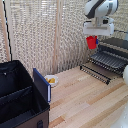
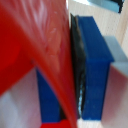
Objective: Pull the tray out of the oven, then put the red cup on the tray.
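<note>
My gripper (image 1: 92,36) hangs in the air, shut on the red cup (image 1: 91,42). The cup is above and a little toward the exterior view's left of the oven (image 1: 118,46). The oven's door (image 1: 96,72) lies folded down. The tray (image 1: 110,59), a dark rack of thin bars, sticks out of the oven's mouth over the door. In the wrist view the red cup (image 2: 35,55) fills most of the picture. Its wall is pinched between the blue fingers (image 2: 95,65) of my gripper (image 2: 70,87).
A big black fabric case (image 1: 20,97) with a blue panel (image 1: 42,84) stands open at the exterior view's left. Next to it a small white bowl (image 1: 51,80) with yellow bits sits on the wooden table (image 1: 85,100). Blinds hang behind.
</note>
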